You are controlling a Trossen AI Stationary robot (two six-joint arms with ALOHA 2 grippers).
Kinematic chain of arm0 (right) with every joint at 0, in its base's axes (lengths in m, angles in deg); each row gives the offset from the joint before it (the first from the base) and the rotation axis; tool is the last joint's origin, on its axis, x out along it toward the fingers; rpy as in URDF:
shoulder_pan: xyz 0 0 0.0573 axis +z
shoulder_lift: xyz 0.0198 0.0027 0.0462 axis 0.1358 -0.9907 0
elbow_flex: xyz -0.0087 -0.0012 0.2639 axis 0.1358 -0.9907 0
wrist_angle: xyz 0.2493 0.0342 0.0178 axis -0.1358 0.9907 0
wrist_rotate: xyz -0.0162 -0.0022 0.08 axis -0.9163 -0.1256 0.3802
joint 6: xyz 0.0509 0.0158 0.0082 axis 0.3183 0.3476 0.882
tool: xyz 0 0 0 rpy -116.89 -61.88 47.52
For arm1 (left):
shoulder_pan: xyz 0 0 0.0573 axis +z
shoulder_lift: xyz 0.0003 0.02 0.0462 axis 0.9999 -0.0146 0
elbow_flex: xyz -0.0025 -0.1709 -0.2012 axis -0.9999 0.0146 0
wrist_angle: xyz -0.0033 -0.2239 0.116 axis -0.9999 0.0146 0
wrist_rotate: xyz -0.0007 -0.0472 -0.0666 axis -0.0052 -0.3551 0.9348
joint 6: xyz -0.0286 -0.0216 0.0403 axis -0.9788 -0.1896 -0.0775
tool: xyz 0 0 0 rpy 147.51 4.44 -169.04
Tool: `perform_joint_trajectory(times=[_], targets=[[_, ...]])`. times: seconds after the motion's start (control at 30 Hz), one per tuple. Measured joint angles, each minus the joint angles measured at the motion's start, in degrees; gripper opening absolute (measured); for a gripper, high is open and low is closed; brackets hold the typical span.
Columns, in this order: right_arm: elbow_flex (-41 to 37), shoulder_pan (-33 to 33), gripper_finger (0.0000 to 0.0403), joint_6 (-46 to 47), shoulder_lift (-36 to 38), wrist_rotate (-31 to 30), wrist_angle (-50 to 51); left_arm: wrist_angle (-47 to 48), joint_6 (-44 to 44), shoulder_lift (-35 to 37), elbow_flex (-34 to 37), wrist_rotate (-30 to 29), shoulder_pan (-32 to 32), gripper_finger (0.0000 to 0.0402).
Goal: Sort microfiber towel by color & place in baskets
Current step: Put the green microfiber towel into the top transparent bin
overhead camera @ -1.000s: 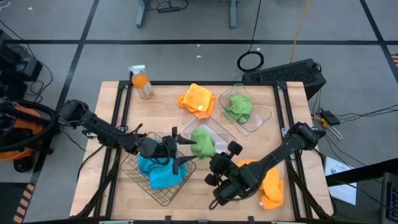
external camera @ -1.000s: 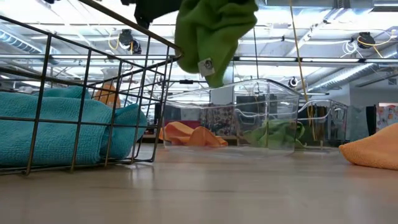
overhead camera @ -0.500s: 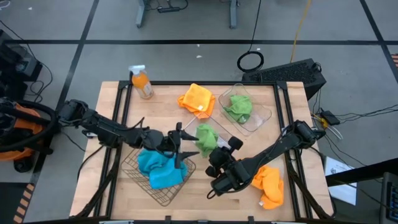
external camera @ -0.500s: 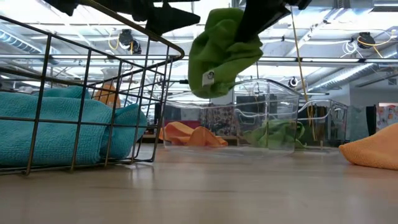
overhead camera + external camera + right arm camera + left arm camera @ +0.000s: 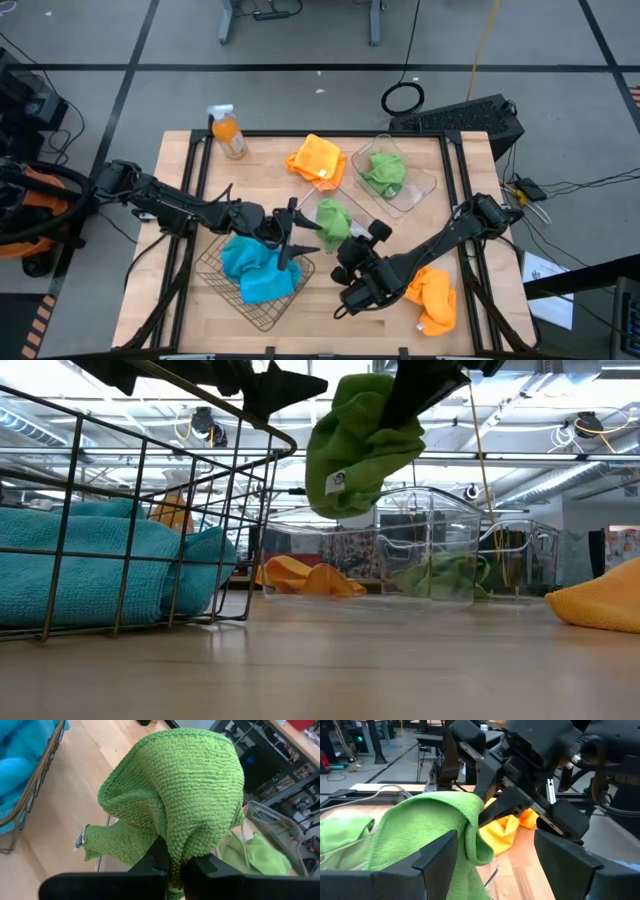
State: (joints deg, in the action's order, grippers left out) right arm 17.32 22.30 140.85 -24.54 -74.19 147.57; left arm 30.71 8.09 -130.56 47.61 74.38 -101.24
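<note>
A green microfiber towel (image 5: 333, 222) hangs in the air over the table's middle, with my right gripper (image 5: 345, 240) shut on it. In the low view the towel (image 5: 360, 440) dangles clear of the table, a white tag (image 5: 335, 482) on its lower part. My left gripper (image 5: 300, 228) stands open just left of the towel, fingers pointing at it, nothing between them (image 5: 495, 842). Blue towels (image 5: 255, 272) lie in the wire basket (image 5: 215, 270). Another green towel (image 5: 383, 170) lies in a clear tub (image 5: 425, 185). My right gripper pinches a bunched fold of the green towel (image 5: 172, 851) between its two fingers (image 5: 150, 865). The fingers slant down from the table's near right. The cloth bulges out past the fingers and hangs slack below them, clear of the table.
A second clear tub (image 5: 350, 205) lies below the held towel, beside an orange towel (image 5: 317, 158) at the far middle. Another orange towel (image 5: 432, 297) lies near the right front. An orange spray bottle (image 5: 229, 133) stands at the far left.
My right gripper has sunk a little and carried the green towel slightly toward the table's far edge. My left gripper has swung toward the far edge and stayed open. The towel still hangs clear of the table.
</note>
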Motion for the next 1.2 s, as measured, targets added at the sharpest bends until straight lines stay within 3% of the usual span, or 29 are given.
perform_joint_trajectory(times=[0.23,0.77,1.2], targets=[[0.0,0.8,0.0013,7.3,0.0,-4.7,-0.1,-1.1,0.3,0.0,0.0,0.0,0.0,0.027],[0.0,4.9,0.0013,11.2,0.0,-4.8,-0.1,-1.4,-3.2,0.0,0.0,-0.4,-2.4,0.027],[0.0,9.5,0.0013,14.4,0.0,-4.5,-2.7,-3.5,-3.2,0.0,0.0,-7.1,-7.3,0.027]])
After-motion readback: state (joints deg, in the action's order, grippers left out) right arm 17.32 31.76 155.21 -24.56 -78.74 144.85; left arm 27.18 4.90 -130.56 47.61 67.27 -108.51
